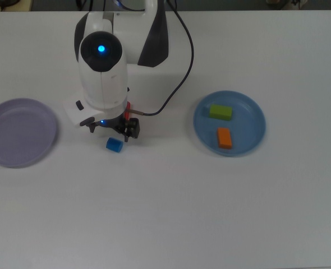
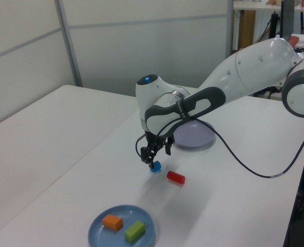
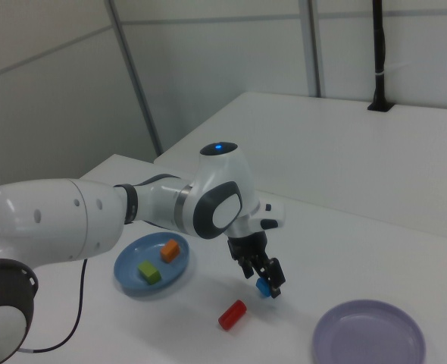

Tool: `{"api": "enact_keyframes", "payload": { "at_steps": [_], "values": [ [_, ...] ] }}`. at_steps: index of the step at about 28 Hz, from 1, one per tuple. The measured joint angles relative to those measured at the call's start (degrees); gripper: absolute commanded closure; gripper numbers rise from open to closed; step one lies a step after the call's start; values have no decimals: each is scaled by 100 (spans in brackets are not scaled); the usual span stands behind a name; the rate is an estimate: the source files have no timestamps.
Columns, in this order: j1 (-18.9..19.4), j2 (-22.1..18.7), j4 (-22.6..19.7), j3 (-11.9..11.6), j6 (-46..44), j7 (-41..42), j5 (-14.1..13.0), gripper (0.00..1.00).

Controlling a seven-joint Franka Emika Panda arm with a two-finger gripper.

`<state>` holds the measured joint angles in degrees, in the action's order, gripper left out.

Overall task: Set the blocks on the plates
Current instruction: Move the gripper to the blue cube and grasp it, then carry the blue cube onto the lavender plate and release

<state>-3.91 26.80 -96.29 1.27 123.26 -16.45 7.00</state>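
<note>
The arm's black two-finger gripper (image 2: 152, 157) is held just above the small blue cube (image 1: 114, 145), its fingers spread wide and empty. The orange rectangle (image 1: 224, 138) and green bar (image 1: 220, 112) are seen on the round light-blue plastic plate (image 1: 256, 124).

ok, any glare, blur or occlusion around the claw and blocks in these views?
Top view: the arm covers most of the red block; the blue block is clear. Left view: soft shadow under the claw, both blocks visible. Right view: even light, no glare, the lavender plate cut by the bottom edge.
</note>
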Motion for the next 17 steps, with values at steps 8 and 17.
{"api": "enact_keyframes", "payload": {
  "at_steps": [8,17],
  "values": [
    [-6,206,1,9,519,-746,0,52],
    [-5,284,4,10,590,-806,0,100]
  ]
}}
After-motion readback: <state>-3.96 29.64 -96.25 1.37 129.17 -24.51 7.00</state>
